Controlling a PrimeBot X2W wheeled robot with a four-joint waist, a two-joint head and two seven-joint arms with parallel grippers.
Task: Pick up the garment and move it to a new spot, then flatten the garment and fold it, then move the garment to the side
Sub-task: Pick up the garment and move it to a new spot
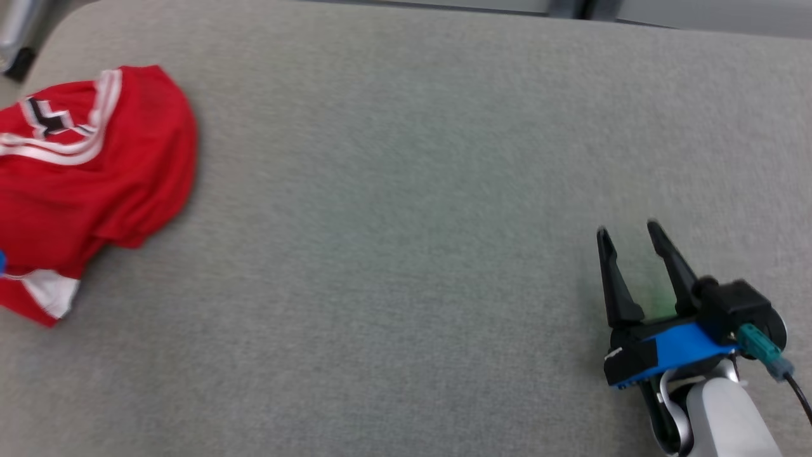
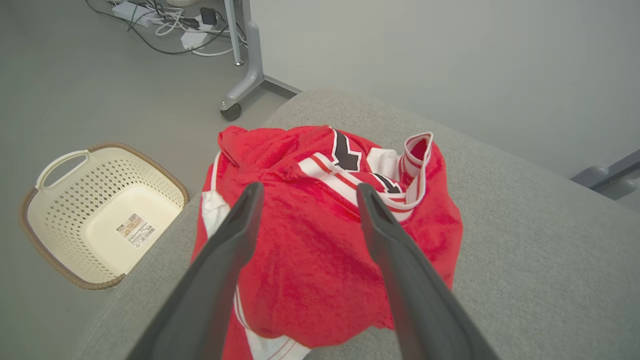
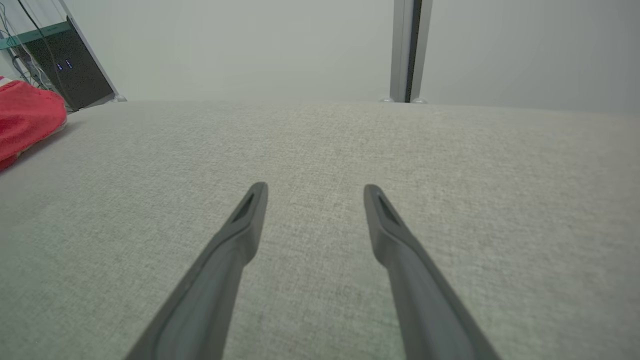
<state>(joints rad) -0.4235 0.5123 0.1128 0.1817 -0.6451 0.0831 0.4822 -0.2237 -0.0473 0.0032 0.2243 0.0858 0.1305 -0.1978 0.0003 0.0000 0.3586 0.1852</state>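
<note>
Left wrist view: garment (image 2: pixel 310 260) on grey surface (image 2: pixel 525 240), basket (image 2: pixel 100 180) alongside

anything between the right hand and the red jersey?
Nothing. In the head view, the stretch from the right hand to the red jersey is bare grey fabric surface.

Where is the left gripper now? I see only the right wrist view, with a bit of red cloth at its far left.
Observer: The left gripper points down at the red garment, jaws open, nothing between them.
Operator: Is the garment already flat?
Observer: No, it lies crumpled in a heap, at the left end of the grey surface.
Operator: Is something beside that end?
Observer: Yes, a cream basket stands on the floor just below it.
</note>
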